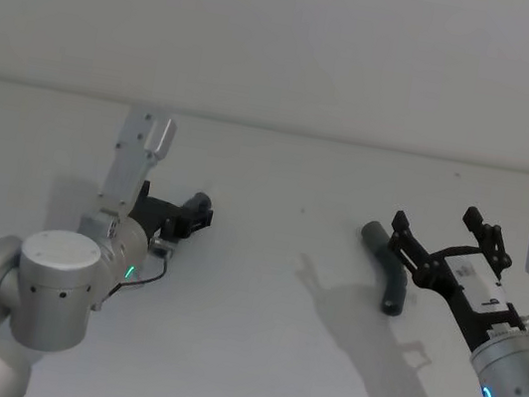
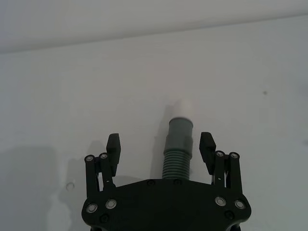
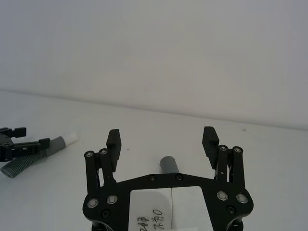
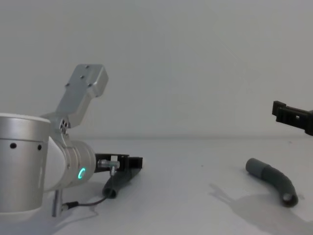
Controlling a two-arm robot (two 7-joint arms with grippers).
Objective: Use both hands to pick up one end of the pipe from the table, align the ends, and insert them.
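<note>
Fingers [image 2: 114, 144] of the left gripper [image 2: 160, 144] stand wide astride the ribbed left pipe piece [image 2: 176, 162] on the table [image 2: 72, 96], the right gripper [image 3: 162, 137] equally spread above the right piece [image 4: 273, 180]; light, bendy hose likely grips best just behind its stiff smooth cuff [image 2: 181, 129], and handwriting on the white label [image 3: 168, 207] is unreadable.

Silver arms [image 1: 53, 291] carry a black left gripper [image 2: 160, 144] and right gripper [image 3: 162, 139], dotted with silver screws [image 2: 111, 204]. The left ring light [image 4: 81, 173] is green (right one blue); a white label [image 3: 166, 207] sits at the right gripper's six o'clock.
</note>
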